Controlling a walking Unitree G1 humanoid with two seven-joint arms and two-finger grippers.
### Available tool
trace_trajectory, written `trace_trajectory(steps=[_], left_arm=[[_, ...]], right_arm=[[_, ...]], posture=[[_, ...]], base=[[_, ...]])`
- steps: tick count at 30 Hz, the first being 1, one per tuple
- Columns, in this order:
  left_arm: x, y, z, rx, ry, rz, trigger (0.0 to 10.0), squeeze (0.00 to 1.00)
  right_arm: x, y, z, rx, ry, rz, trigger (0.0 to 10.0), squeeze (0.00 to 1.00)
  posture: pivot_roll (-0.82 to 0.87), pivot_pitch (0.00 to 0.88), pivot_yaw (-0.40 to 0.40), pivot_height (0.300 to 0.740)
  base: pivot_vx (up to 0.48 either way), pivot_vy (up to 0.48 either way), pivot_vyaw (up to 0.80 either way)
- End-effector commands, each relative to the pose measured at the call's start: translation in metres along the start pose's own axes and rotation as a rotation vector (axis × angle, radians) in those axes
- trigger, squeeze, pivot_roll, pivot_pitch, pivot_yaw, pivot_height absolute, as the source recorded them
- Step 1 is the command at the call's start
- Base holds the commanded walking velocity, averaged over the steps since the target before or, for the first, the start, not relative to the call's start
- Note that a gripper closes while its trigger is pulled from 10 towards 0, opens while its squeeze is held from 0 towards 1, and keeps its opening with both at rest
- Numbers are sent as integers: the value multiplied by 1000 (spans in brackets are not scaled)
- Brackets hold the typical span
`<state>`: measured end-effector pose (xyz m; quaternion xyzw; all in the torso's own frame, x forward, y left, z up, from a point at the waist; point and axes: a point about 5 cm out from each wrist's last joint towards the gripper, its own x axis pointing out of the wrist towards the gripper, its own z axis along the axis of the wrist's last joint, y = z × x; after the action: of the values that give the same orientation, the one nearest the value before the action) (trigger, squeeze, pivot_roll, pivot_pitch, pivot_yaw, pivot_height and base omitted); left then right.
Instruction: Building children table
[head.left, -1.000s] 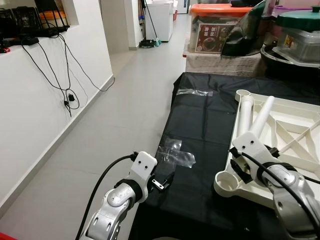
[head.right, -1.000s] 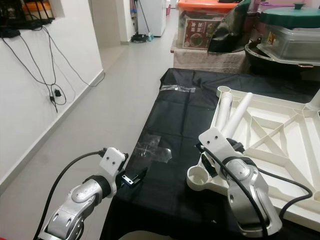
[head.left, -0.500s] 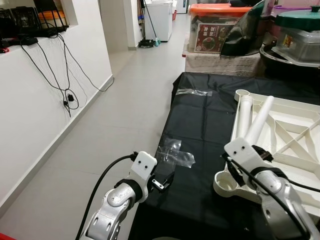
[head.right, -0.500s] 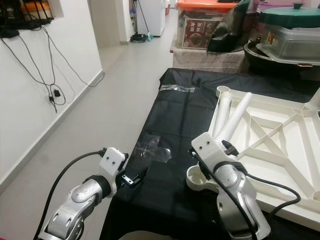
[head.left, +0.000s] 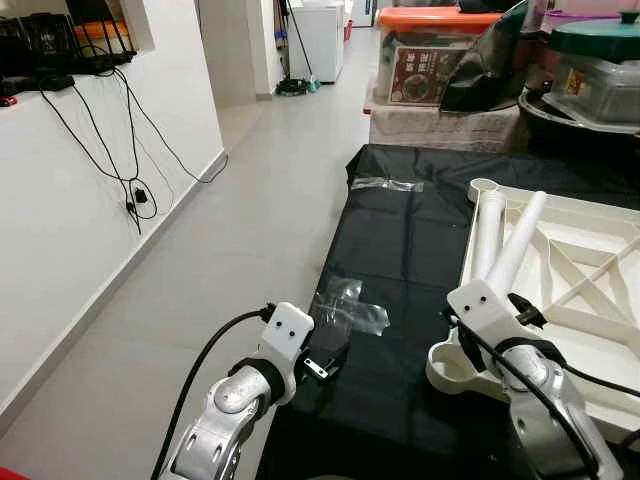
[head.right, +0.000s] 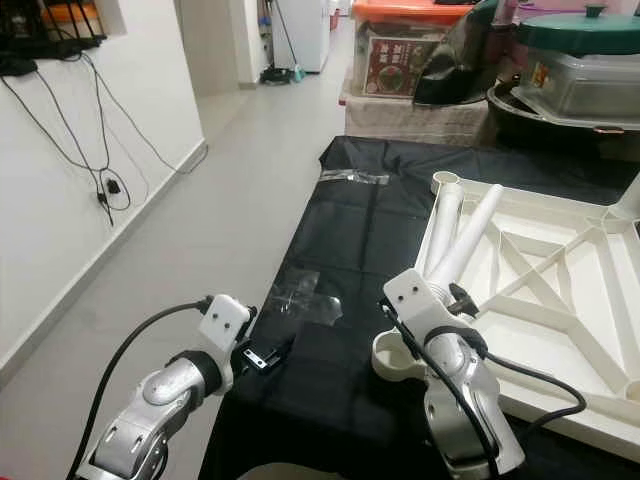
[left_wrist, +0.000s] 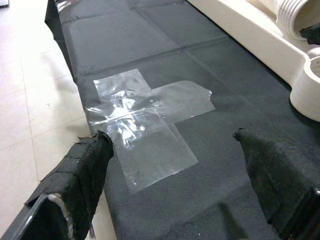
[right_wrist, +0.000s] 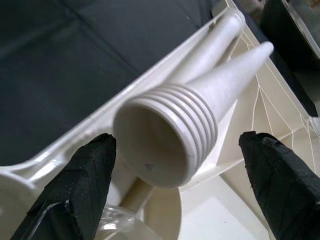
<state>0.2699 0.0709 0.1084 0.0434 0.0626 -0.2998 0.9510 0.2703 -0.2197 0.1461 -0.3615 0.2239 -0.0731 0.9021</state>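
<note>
A cream plastic table top (head.left: 585, 300) lies underside up on a surface under black cloth (head.left: 410, 240). Two white tapered legs lie on it side by side. One leg (right_wrist: 200, 105) has a threaded end that sits between the fingers of my right gripper (right_wrist: 175, 150), which is open with both pads clear of it. The other leg (head.left: 487, 235) lies beside it. A round corner socket (head.left: 452, 365) is just below my right wrist. My left gripper (left_wrist: 172, 145) rests open by a cross of clear tape (left_wrist: 145, 130) near the cloth's left edge.
A second strip of tape (head.left: 388, 184) lies further back on the cloth. Storage boxes (head.left: 435, 55) and a green-lidded container (head.left: 600, 60) stand behind the cloth-covered surface. Tiled floor (head.left: 250, 200) runs along the left, beside a white wall with hanging cables (head.left: 130, 150).
My right arm has swung in, and its wrist now sits slightly lower and further left, at the threaded end of the leg. The left arm has stayed put.
</note>
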Motion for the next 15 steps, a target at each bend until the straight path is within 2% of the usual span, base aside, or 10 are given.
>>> trace_trajectory(steps=[1, 7, 15], left_arm=[[-2, 3, -1, -6, 6, 5, 10000, 0], [-2, 3, -1, -6, 5, 5, 10000, 0], [-2, 3, -1, -9, 6, 7, 10000, 0]], right_arm=[[2, -2, 0, 3, -3, -17, 10000, 0], [4, -2, -1, 6, 2, -31, 10000, 0], [9, -7, 2, 55, -4, -98, 10000, 0]], posture=[[40, 0, -27, 740], [40, 0, -27, 740], [42, 0, -28, 740]], base=[[0, 0, 0], [0, 0, 0], [0, 0, 0]])
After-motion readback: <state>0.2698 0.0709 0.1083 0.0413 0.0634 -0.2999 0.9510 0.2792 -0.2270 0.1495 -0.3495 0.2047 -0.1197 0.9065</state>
